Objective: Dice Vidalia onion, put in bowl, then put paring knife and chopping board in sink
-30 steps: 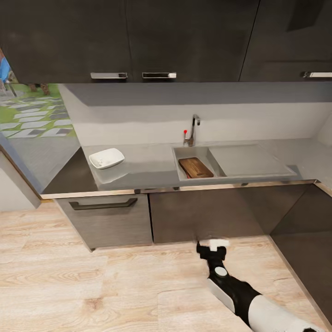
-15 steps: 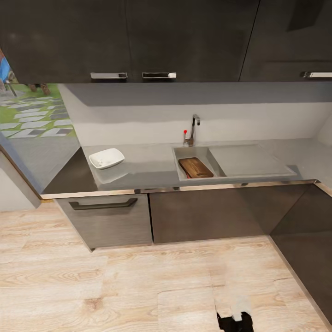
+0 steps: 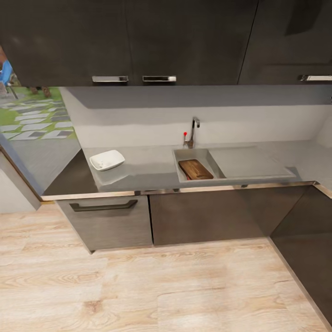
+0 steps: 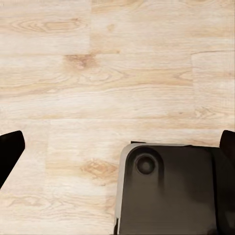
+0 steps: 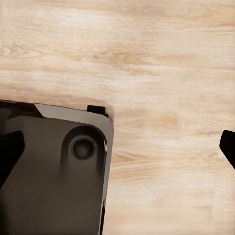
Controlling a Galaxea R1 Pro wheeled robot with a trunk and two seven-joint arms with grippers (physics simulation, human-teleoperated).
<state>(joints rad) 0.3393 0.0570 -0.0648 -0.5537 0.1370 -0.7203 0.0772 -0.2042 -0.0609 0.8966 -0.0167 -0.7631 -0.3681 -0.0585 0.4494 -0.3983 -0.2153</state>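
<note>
The dark-brown wooden chopping board [image 3: 196, 169] lies in the grey steel sink [image 3: 199, 153], long axis running from the chrome tap [image 3: 193, 131] toward the cabinet fronts — a red sliver just beside it. The glossy white bowl [image 3: 107, 160] sits on the grey countertop [image 3: 147, 166], well apart from the sink. Over the pale wood floor [image 4: 117, 73], the left gripper [image 4: 117, 147] and the right gripper [image 5: 117, 147] both have fingers spread wide, empty.

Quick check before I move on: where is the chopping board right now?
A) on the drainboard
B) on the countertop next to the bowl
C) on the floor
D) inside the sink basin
D: in the head view the chopping board lies down in the basin of the sink, below the tap, while the bowl sits apart on the countertop.
</note>
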